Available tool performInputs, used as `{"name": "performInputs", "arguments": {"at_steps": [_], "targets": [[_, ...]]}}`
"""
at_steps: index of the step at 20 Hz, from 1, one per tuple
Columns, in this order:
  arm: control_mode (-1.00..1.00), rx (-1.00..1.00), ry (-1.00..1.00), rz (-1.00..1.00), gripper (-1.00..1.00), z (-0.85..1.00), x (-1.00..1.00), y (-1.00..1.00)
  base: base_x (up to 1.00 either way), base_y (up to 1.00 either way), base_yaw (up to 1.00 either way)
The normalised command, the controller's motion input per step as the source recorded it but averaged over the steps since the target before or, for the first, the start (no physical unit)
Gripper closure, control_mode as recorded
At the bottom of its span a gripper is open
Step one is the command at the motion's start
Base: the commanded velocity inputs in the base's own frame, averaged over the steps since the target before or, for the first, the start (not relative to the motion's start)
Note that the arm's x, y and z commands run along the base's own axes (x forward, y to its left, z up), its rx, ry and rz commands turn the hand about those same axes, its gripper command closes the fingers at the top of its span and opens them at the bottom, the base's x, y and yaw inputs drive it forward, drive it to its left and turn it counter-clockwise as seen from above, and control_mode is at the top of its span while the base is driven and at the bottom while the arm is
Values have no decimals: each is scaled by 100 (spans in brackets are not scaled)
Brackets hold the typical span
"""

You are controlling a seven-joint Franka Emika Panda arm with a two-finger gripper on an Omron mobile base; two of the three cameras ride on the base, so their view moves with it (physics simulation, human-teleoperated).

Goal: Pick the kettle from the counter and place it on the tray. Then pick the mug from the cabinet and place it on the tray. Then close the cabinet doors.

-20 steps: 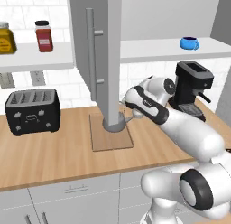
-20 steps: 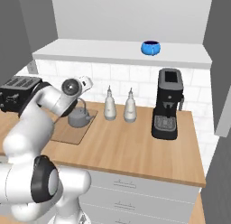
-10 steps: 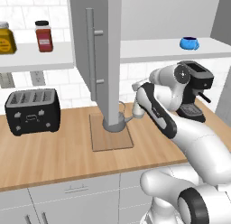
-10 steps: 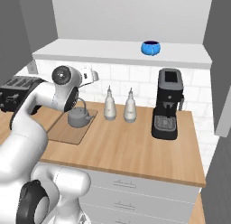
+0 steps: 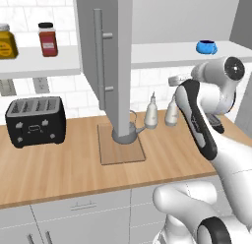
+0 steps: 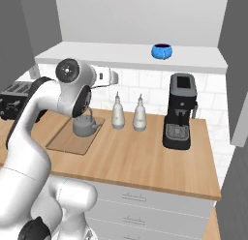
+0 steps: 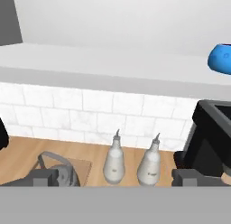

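Observation:
The grey kettle (image 6: 85, 126) stands on the wooden tray (image 6: 71, 139) on the counter (image 5: 59, 169), partly behind the open left cabinet door (image 5: 118, 66). The blue mug (image 6: 162, 51) sits on the white cabinet shelf (image 6: 121, 56), and also shows at the right edge of the hand view as the mug (image 7: 220, 58). My gripper (image 6: 115, 77) is open and empty. It hangs above the counter, just under shelf height, up and to the right of the kettle and left of the mug. Its fingers (image 7: 45, 177) stand wide apart.
Two whitish bottles (image 6: 117, 112) (image 6: 140, 114) stand right of the tray, with a black coffee machine (image 6: 179, 111) beyond them. A black toaster (image 5: 35, 121) sits at the left, and spice jars (image 5: 47, 40) are on the open shelf. The right cabinet door (image 6: 237, 65) is open.
My hand has risen from beside the kettle and swung up and to the right toward the shelf. The kettle stays on the tray.

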Motion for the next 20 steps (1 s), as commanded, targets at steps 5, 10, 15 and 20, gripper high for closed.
{"name": "performInputs", "arguments": {"at_steps": [5,10,15,20], "targets": [[-100,8,-1,-7,-100,69,-42,-76,0,0,0],[-100,2,-14,-2,-100,62,-24,-70,0,0,0],[-100,2,-3,1,-100,2,0,-14,0,0,0],[-100,0,0,0,-100,0,6,-13,0,0,0]]}}
